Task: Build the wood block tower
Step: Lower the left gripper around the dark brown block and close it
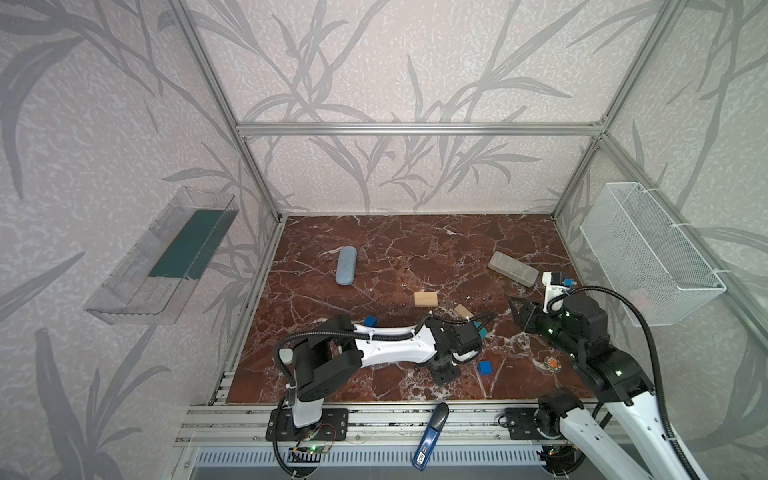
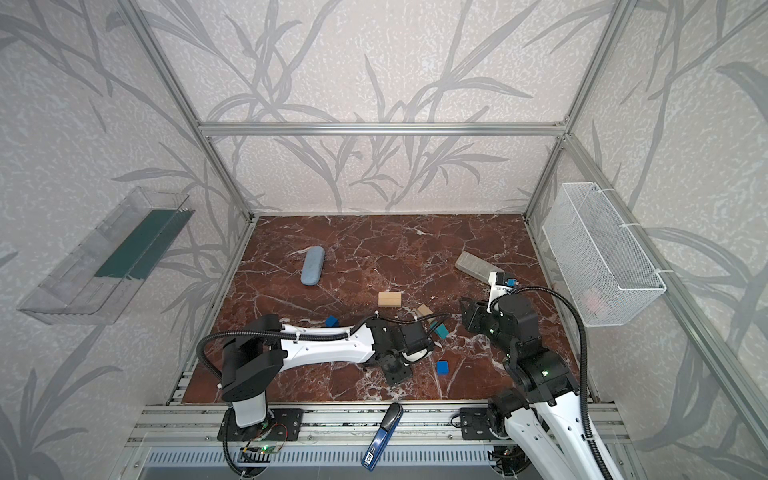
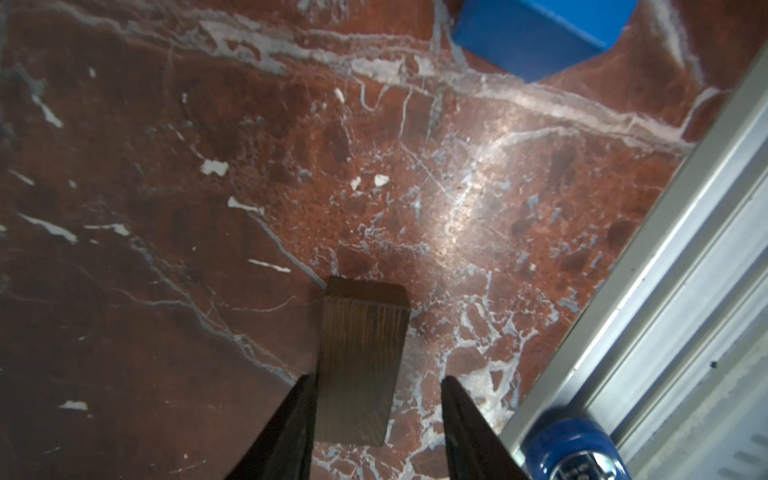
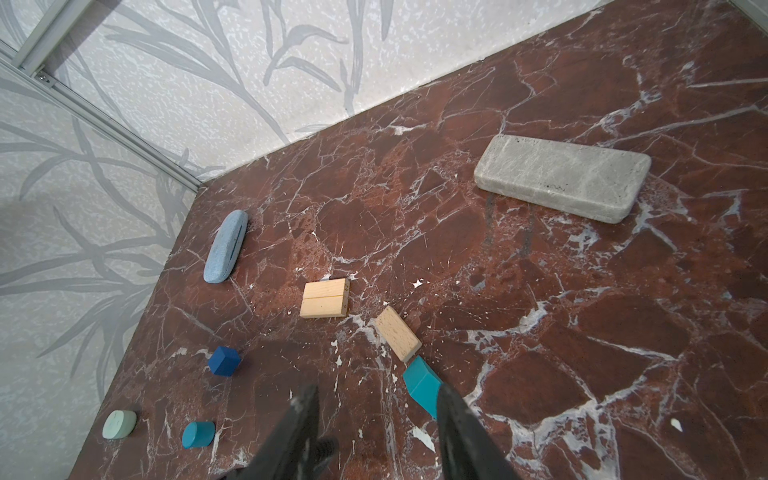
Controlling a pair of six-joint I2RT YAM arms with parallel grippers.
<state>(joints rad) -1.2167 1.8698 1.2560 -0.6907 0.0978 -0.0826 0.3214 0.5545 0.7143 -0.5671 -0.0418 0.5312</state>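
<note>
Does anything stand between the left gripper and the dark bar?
Nothing visible. The left gripper straddles the dark bar, jaws open; the blue cube lies apart, beyond the bar's far end.

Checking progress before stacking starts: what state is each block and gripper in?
dark brown bar: on table, not clamped
left gripper: open around it
right gripper: open, empty
two pale bars: flat, side by side
third pale bar: flat, unstacked
teal piece: lying on its side
blue cube: loose
second blue cube: loose
blue cylinder: loose
</note>
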